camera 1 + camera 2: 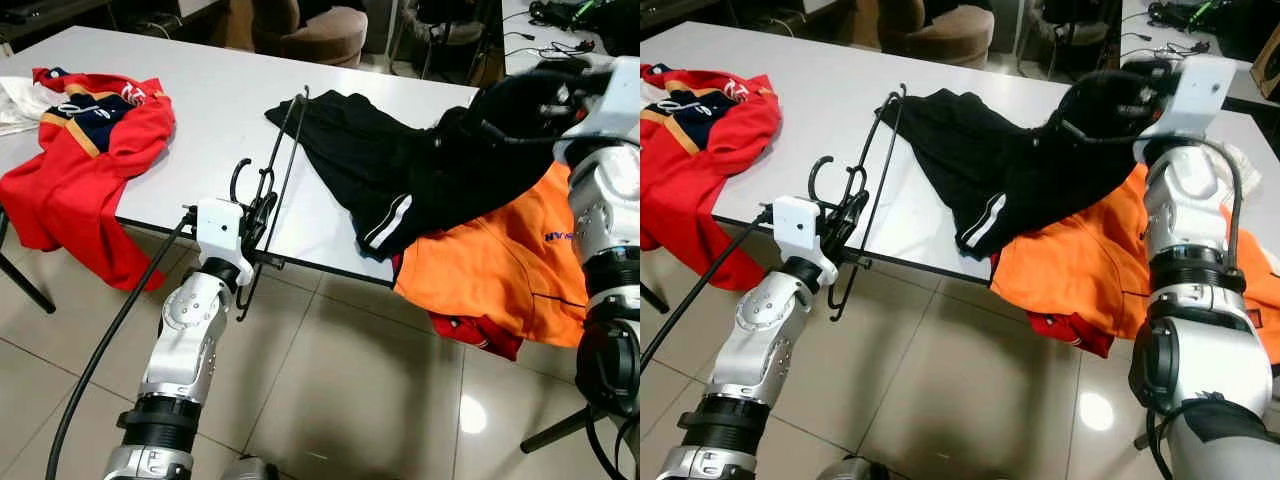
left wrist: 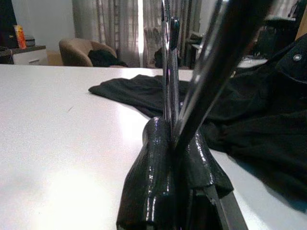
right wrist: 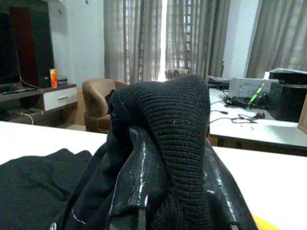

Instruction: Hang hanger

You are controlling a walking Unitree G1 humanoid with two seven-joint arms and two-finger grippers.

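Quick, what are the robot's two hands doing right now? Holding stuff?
Left gripper: closed on the black wire hanger at the white table edge.
Right gripper: closed on the black jacket, lifting its ribbed edge.

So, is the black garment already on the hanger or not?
Not yet. The black garment lies on the table, its collar pinched by the right gripper; the hanger is bare.

A white rectangular table (image 1: 220, 110) stands on a floor of pale glossy tiles (image 1: 360, 400). On its left part lies a red jersey with dark blue and white panels (image 1: 85, 150), hanging over the near edge. In the middle the left gripper holds up a thin black wire hanger (image 1: 283, 160), beside it lies a black garment with a white stripe (image 1: 400, 170), and on the right an orange jacket (image 1: 500, 260) hangs over the near edge.
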